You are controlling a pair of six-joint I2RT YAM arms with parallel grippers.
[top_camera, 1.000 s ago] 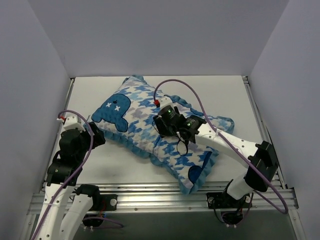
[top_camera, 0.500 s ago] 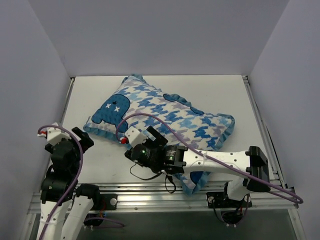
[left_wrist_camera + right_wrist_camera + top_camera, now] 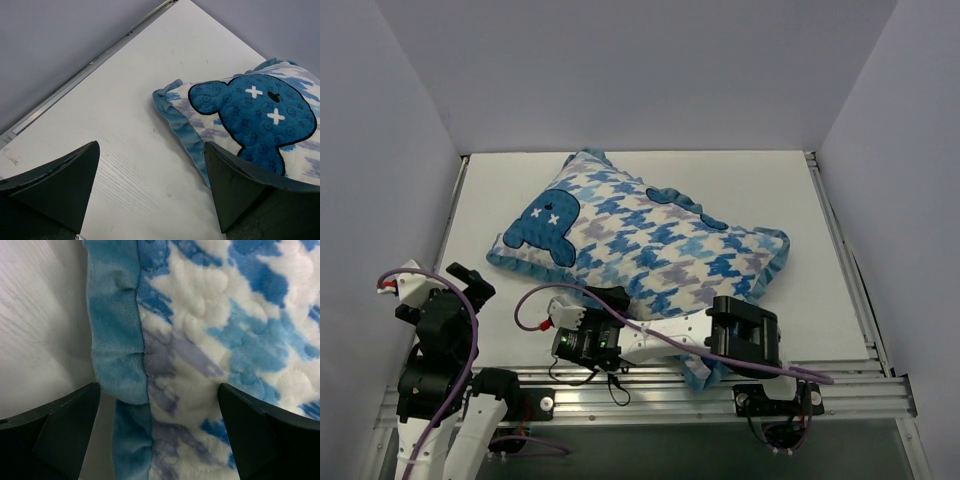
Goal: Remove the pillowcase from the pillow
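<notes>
The left arm is folded up at the near left corner of the tabletop [image 3: 770,190]. Its end effector [image 3: 468,283] hangs there released, with its two fingers wide apart and mostly bare white top and a bit of the pillowcase's teal ruffle between them in the left wrist view. The right arm lies low along the near edge and reaches across to the left. Its end effector [image 3: 159,387] is released too, fingers far apart, holding nothing. It hangs right over the teal ruffle [image 3: 112,355] on the near long side of the pillowcase [image 3: 650,235]. The pillowcase lies slanted across the middle of the tabletop, patterned face up. Its blue cartoon shape [image 3: 255,115] is at the left end, near the left end effector but not touching it. The right near corner of the pillowcase reaches to the metal rail [image 3: 840,385] at the front. There is open white top behind the pillowcase, at the far right, and on the left side. Grey walls [image 3: 620,70] close in the back and both sides. The pillowcase looks fat and full, so the pillow is likely inside it, but none of the pillow shows.
</notes>
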